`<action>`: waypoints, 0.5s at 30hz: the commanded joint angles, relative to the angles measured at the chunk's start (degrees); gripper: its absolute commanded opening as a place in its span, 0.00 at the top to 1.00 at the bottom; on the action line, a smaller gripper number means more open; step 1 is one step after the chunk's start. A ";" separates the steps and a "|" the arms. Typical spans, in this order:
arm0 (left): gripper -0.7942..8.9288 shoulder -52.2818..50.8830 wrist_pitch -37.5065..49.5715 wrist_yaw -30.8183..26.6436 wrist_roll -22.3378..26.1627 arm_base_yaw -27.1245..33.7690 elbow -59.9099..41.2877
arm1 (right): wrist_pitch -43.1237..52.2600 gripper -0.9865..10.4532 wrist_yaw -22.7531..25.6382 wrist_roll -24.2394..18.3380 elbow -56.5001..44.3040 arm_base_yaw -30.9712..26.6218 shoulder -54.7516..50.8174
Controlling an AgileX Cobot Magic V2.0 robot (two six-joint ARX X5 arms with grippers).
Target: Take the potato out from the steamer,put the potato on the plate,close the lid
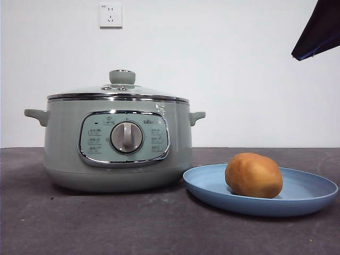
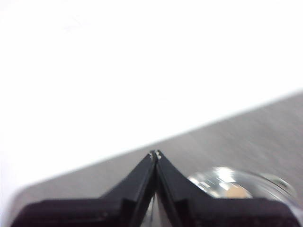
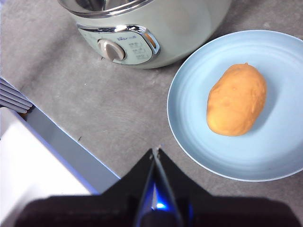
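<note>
With the potato [image 1: 254,175] lying on the plate [image 1: 308,199] beside the steamer [image 1: 64,149], and the lid [image 1: 118,93] seated on the rim, this job looks finished. Both arms hang clear, the left one still moving: the right gripper [image 3: 155,151] hovers above the table near the plate, jaws pressed together on nothing, and the left gripper [image 2: 155,153] is likewise pinched closed and empty. Smooth golden oval skin on matte blue; glass and chrome capping sage-green curves, on a scuffed grey tabletop [image 1: 106,223].
</note>
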 commanded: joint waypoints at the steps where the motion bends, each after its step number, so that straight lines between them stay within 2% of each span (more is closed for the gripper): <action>1: 0.92 -4.68 7.78 0.04 0.87 2.62 -7.17 | 0.26 0.91 0.13 0.31 -0.24 0.09 -0.04; 8: 0.92 -16.59 25.90 0.02 -0.15 4.63 -29.83 | 0.26 0.91 0.13 0.31 -0.24 0.09 -0.04; 15: 0.92 -26.38 31.02 -0.24 -4.50 4.63 -48.24 | 0.26 0.91 0.13 0.31 -0.24 0.09 -0.04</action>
